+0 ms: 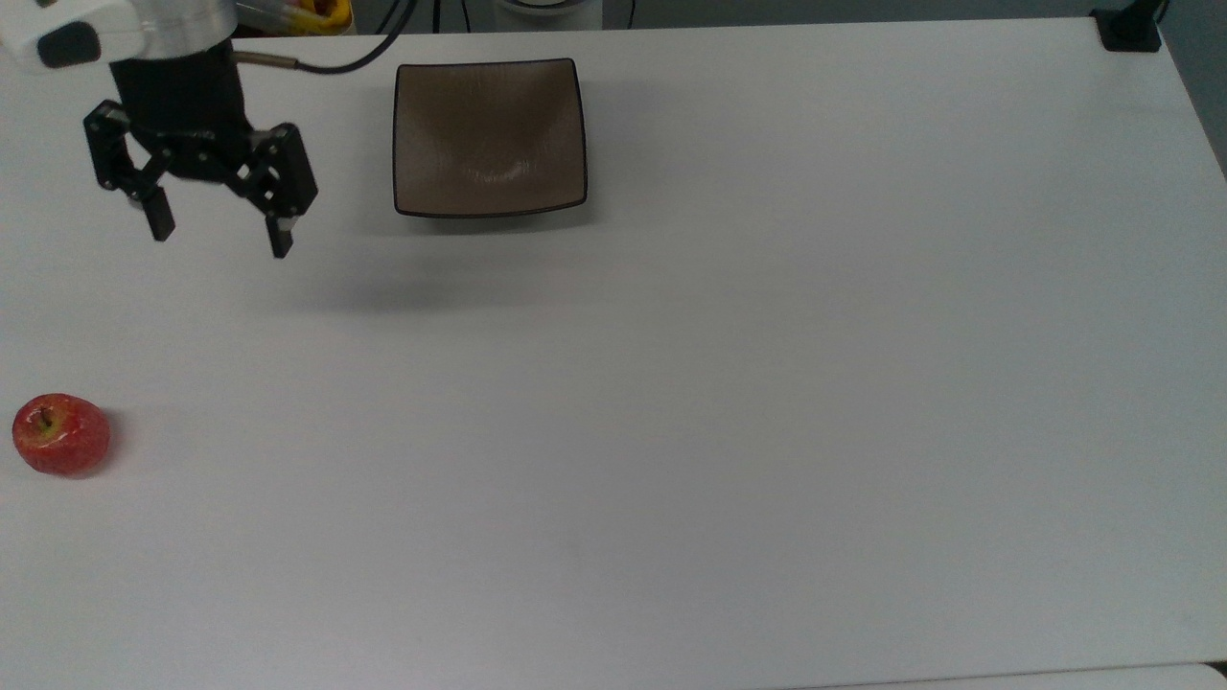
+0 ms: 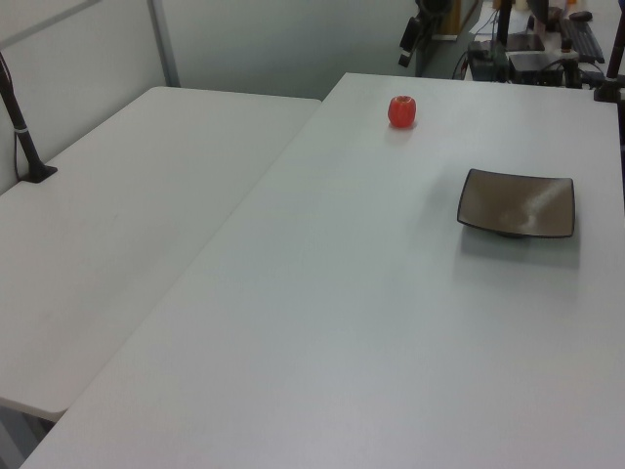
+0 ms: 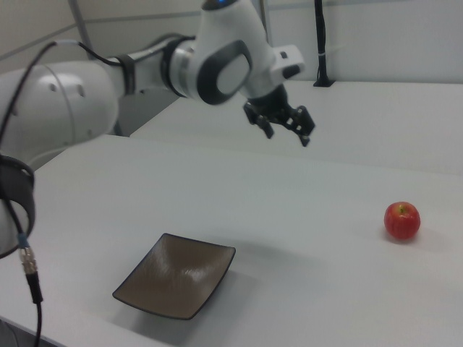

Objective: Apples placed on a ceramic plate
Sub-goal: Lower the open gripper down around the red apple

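Note:
A small red apple (image 1: 60, 434) with a yellow-green patch at its stem sits on the white table at the top view's far left; it shows too as the apple (image 2: 401, 110) and the apple (image 3: 401, 220). The square tan-brown ceramic plate (image 1: 489, 135) lies empty near the table's far edge, also seen as the plate (image 2: 518, 203) and the plate (image 3: 176, 275). My gripper (image 1: 220, 233) hangs open in the air, left of the plate and well above the apple in the top view, nothing between its fingers. In the right view the gripper (image 3: 287, 135) hovers high over the table.
The white table (image 1: 729, 402) spreads wide to the right and front. A second white table (image 2: 127, 205) adjoins it in the left view. A black clamp (image 1: 1129, 29) sits at the top view's far right corner. Clutter and cables lie beyond the far edge.

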`<action>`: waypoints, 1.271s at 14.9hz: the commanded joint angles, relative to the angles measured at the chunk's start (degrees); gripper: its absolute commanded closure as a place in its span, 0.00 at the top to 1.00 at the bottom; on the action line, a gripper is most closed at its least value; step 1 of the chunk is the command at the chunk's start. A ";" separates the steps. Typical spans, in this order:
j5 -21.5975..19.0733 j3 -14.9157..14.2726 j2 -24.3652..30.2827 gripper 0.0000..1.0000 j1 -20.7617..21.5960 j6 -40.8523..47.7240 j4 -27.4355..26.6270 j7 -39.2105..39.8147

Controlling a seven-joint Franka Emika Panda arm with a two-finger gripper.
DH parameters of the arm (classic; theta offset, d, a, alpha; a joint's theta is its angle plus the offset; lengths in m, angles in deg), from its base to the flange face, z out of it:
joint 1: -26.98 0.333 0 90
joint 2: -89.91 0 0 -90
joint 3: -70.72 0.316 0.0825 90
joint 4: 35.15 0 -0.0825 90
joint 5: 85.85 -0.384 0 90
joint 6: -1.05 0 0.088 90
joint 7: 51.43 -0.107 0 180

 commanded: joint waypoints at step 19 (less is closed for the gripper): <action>-0.18 -5.94 -25.65 1.00 -5.95 -42.39 7.16 0.73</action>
